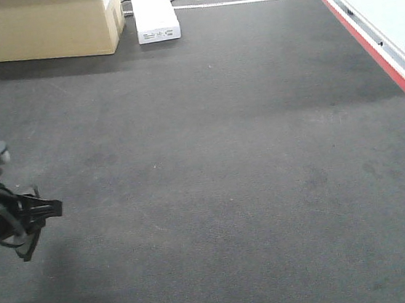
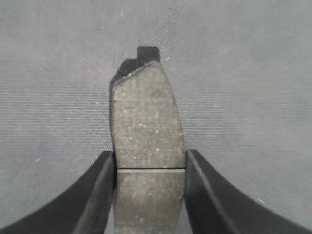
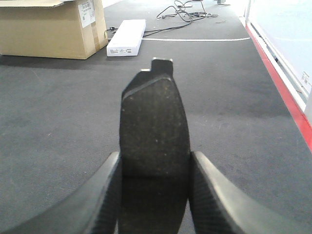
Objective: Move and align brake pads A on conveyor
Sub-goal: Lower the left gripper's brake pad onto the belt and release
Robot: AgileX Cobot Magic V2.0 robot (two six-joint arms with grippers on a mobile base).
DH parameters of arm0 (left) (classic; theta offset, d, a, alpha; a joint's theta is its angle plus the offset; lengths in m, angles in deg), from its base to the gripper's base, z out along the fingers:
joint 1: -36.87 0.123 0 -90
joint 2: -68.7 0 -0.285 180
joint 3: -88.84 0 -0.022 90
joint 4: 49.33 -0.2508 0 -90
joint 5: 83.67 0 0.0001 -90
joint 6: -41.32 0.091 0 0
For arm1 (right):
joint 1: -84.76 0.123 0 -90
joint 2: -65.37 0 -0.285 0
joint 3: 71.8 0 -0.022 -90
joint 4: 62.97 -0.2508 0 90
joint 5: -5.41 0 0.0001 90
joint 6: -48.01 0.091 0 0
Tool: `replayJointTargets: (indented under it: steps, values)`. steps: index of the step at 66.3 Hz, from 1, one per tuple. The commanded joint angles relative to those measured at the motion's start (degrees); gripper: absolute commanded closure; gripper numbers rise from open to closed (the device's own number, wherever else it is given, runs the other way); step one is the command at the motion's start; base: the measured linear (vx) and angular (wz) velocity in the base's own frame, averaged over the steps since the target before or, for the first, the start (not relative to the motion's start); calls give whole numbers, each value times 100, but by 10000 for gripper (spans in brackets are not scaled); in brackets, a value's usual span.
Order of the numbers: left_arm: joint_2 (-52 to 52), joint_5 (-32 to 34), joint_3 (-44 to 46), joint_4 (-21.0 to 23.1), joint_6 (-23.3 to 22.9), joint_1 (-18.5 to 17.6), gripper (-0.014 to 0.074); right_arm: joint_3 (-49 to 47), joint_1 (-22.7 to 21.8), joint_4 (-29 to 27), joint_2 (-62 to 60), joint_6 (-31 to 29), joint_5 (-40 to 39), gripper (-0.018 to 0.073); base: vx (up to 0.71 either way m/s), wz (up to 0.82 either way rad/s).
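L claw (image 2: pixel 149 163) pinches one dark grey curved oblong brake pad (image 2: pixel 146 117) near its groove, over the charcoal felt-like conveyor belt (image 2: pixel 253 97). R claw (image 3: pixel 154 163) pinches second dark grey pad (image 3: pixel 153 112), also over belt.

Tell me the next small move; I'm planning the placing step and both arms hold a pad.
Probably lower the left jaws, shut on a pad, a little and set it flat on the belt. Their camera faces the belt squarely, the pad's shadow lies close, and the front view shows no pad laid yet.
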Motion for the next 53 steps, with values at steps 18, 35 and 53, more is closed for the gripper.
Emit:
replayJointTargets:
  steps: [18, 35, 53]
  values:
    - [945, -295, 916, -79, -118, -26, 477, -165, -17, 60, 31, -22, -575, 564, 0, 0]
    - [1316, -453, 1086, -79, -261, -26, 294, -165, -17, 60, 31, -22, -575, 564, 0, 0]
    - [1336, -436, 1086, -125, -241, -26, 202, -165, -17, 60, 31, -22, -575, 564, 0, 0]
